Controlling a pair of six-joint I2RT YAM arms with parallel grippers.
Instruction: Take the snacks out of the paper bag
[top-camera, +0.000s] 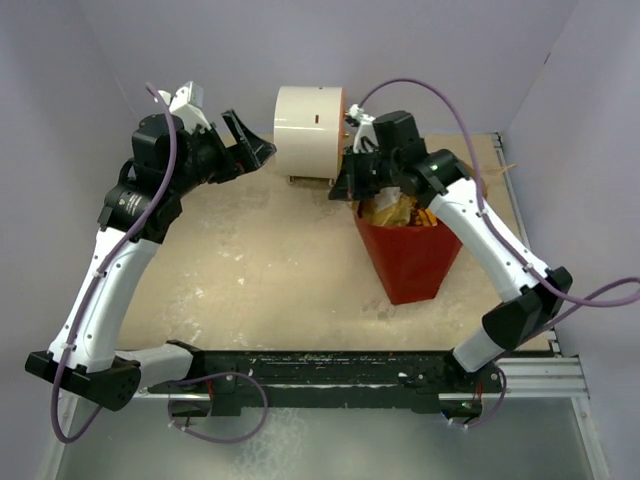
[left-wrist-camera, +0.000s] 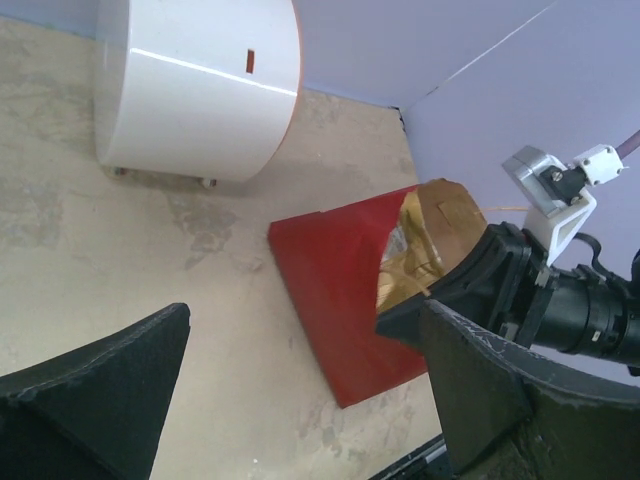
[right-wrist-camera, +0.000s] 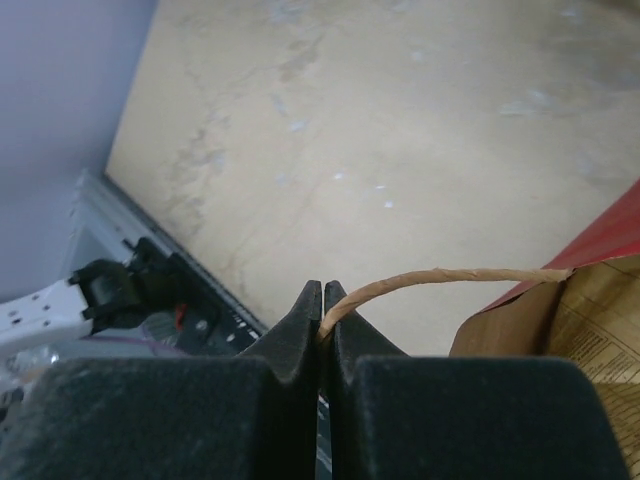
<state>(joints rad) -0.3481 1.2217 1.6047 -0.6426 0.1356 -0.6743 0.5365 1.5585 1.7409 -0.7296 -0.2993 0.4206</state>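
**Thin twine, light paper, slick foil**

The right hand (right-wrist-camera: 322, 300) is pinched shut on the twine handle (right-wrist-camera: 440, 275) of the bag (top-camera: 410, 262). The bag sits on the table (top-camera: 260, 270), right of centre in the top view, just below the white cylinder (top-camera: 308, 133). The left hand (top-camera: 255, 145) hangs at upper left with its fingers wide apart, holding nothing. The snacks (top-camera: 395, 212) show as crinkly gold foil in the bag's mouth.

The bag looks light and easily creased, so a pull on the limp twine would likely tip or drag it, and could tear the handle out. The packets look light, puffy and slippery. A crimped edge or a fold should give a surer hold than the rounded body.
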